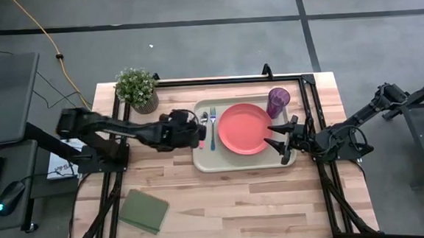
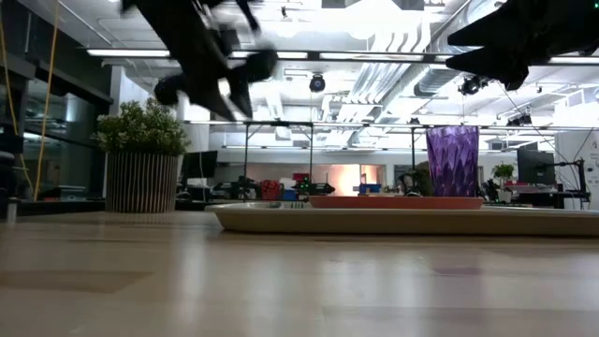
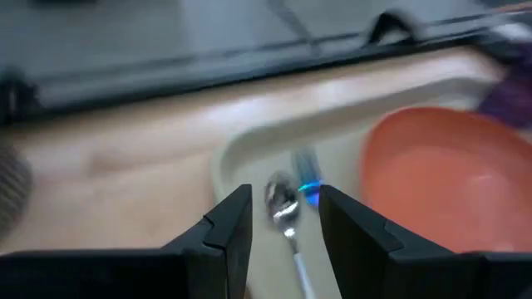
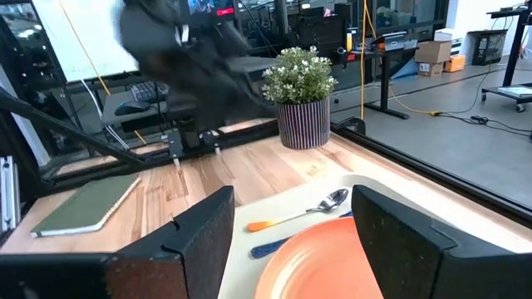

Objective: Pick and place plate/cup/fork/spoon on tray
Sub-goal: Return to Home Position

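The beige tray [image 1: 222,161] lies mid-table. On it are the orange-red plate [image 1: 244,129], the purple cup [image 1: 278,100] at the far right corner, the blue fork [image 1: 212,126] and the orange-handled spoon [image 1: 204,128], both left of the plate. My left gripper [image 1: 196,131] is open and hangs high over the tray's left edge; the spoon's bowl [image 3: 281,201] shows between its fingers, lying flat on the tray. My right gripper [image 1: 278,143] is open and empty above the plate's right side, with the plate [image 4: 332,266] below it.
A potted plant [image 1: 138,89] stands at the far left of the table. A flat green pad [image 1: 144,210] lies near the front left corner. A black metal frame [image 1: 307,106] runs around the table. Bare wood lies in front of the tray.
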Controlling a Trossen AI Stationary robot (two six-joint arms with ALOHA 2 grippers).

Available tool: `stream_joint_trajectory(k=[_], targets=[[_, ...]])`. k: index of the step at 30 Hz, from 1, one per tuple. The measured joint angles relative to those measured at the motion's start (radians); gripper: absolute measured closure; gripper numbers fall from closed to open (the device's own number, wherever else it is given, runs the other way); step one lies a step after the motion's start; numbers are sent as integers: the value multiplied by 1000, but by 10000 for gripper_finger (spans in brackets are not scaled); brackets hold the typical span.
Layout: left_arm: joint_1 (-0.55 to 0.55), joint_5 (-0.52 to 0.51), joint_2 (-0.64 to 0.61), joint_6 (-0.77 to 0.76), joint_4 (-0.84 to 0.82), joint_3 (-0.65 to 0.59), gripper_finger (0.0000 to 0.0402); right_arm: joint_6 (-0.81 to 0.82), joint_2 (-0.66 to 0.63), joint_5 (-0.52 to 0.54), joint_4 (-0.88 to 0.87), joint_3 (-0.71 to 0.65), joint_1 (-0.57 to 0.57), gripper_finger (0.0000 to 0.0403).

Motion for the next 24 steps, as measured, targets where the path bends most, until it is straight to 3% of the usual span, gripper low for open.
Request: stream_joint_trajectory(k=[5,11,14,18,22,24], targets=[[-172,-11,-148,322,-27,1,280,0,0,0,-7,0,0,167],[-422,-61,-240,548,-96,-5,280,1,0,0,1,0,0,167],[-500,-139,-285,554,-189,-46,280,2,-1,0,9,0,0,167],[-535,-188,-412,435,-246,-180,281,23,-2,-5,9,0,0,167],[-501,-164,-594,480,-22,-376,290,19,-2,-4,10,0,0,167],[-459,-62,-678,617,217,-480,301,18,-1,-1,12,0,0,167]])
